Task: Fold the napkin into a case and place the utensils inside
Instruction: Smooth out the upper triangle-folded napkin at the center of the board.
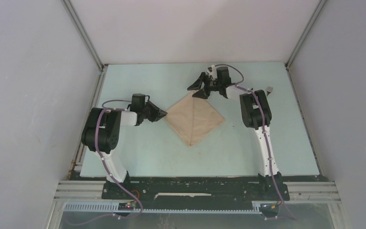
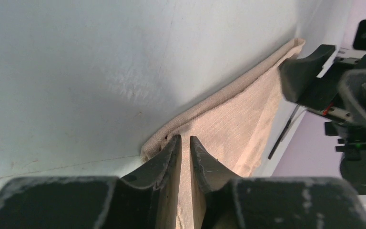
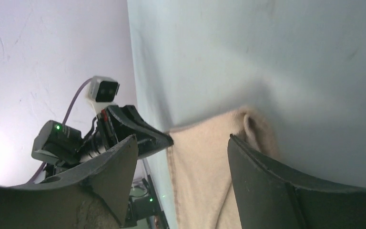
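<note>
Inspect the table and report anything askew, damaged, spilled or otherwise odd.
Nothing is spilled or damaged. The beige-tan square cloth napkin lies diamond-wise. Its far corner is puckered up at the open right gripper, while the left gripper pinches its left corner.

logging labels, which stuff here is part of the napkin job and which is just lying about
Job: napkin, left gripper pinching its corner, right gripper open at another corner.
Lying about: only table and walls; utensils not in view.
</note>
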You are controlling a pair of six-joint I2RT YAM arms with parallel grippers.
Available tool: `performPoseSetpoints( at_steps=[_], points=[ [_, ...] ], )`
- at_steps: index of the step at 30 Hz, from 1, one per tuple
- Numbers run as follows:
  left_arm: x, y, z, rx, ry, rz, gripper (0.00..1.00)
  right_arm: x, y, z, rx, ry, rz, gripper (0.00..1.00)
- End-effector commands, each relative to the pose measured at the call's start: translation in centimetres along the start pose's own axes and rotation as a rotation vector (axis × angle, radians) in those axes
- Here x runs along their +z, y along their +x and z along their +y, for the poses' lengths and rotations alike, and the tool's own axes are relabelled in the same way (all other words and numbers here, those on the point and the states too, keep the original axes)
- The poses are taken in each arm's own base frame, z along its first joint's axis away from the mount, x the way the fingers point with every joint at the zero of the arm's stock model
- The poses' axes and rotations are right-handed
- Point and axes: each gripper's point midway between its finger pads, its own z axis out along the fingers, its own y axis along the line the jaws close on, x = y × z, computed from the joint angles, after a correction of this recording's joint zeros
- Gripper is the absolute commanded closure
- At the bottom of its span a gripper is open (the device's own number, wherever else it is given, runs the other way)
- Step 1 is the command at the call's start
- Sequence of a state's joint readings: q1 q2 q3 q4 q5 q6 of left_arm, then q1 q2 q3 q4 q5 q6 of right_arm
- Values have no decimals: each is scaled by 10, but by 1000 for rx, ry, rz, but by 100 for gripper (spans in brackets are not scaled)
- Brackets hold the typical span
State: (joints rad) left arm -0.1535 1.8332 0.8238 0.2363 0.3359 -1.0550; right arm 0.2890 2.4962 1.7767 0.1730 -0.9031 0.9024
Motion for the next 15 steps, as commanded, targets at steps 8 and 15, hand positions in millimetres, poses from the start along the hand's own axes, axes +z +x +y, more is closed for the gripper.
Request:
performPoseSetpoints(
  at_steps=[8,15],
  points=[
    [-39,-19,-43,118,68,-46,54,-94,2,63,-309,458,12,21],
    [-105,-13,-74,214,133,-46,42,-138,145,75,-689,924,266,25]
  ],
)
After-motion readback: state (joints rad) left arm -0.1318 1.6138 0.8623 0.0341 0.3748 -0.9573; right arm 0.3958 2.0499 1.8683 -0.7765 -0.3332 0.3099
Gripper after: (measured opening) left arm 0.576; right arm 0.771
